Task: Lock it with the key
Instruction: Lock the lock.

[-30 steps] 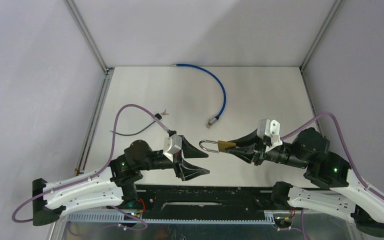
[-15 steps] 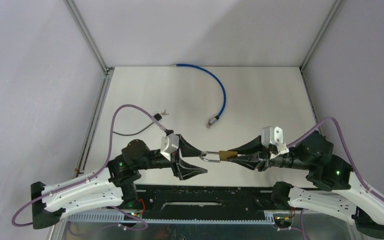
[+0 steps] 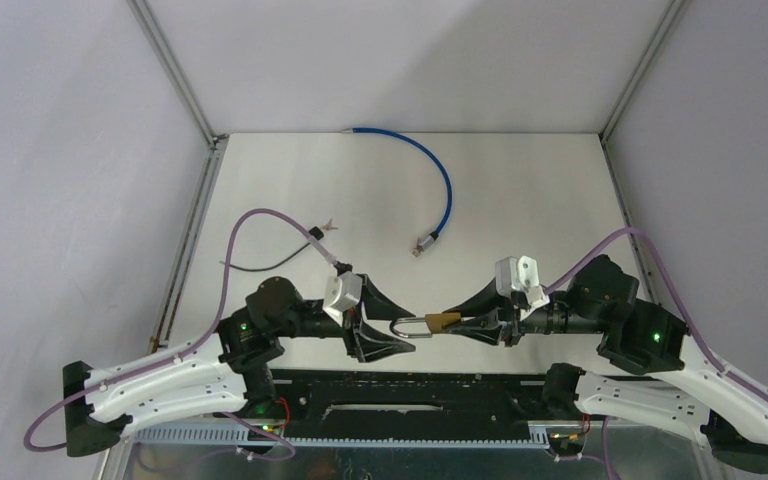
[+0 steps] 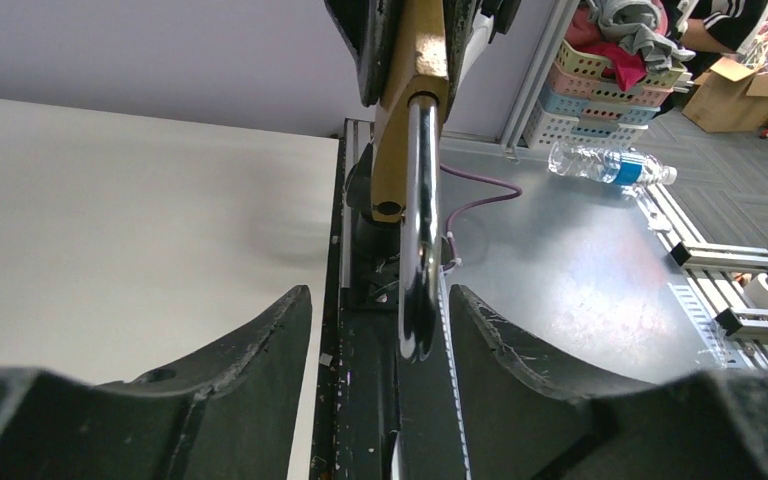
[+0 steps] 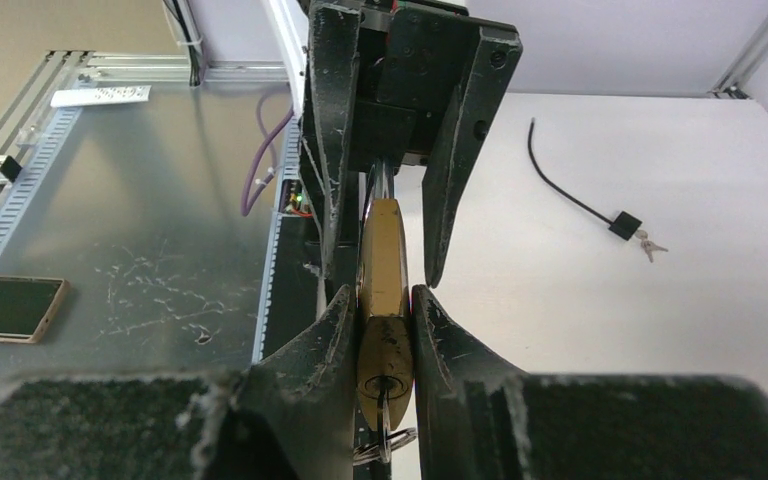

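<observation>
While the right fingers [image 5: 325, 345] clamped the padlock [image 5: 384, 290] and the left fingers [image 4: 260, 345] stood apart round its shackle [image 4: 420, 250], a blue cable [image 3: 447, 190] lay on the worktop [image 3: 520, 190] between pale walls [image 3: 60, 150]

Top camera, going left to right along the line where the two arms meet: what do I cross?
White left wrist camera housing → silver steel shackle → brass padlock body → white right wrist camera housing.
</observation>
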